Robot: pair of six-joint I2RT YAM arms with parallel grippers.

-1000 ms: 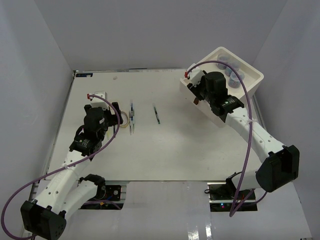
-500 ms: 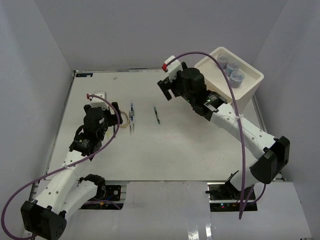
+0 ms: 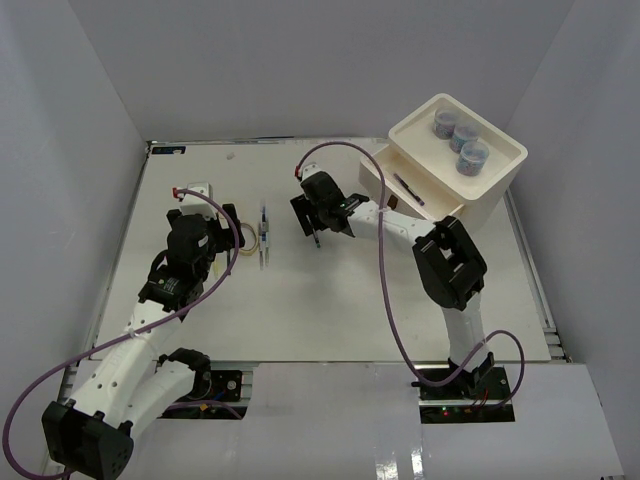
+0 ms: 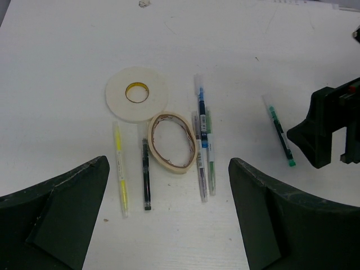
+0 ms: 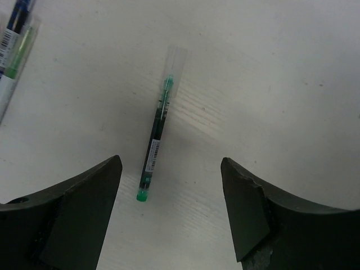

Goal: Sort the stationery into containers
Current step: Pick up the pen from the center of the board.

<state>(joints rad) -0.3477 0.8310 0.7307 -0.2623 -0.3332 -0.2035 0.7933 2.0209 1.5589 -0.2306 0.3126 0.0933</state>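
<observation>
Hovering — right gripper (image 5: 170,163), seemingly above green pen (image 5: 157,136)

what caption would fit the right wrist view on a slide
Open right pincer poised above a lone green pen lying on the white table, jaws on either side and not touching it.

The white surface (image 3: 340,300) carries a spread of stationery on its left half. A flat white tape ring (image 4: 136,94) lies touching a tan tape ring (image 4: 172,142). Left of the tan one, a yellow pen (image 4: 120,174) and a black pen (image 4: 146,180) lie side by side (roughly parallel). Just right of it sits a bundle of pens (image 4: 203,146), blue and green among them. A lone green pen (image 5: 156,140) lies apart, nearer the middle. The white drawer box (image 3: 480,195) stands at the far right corner.
</observation>
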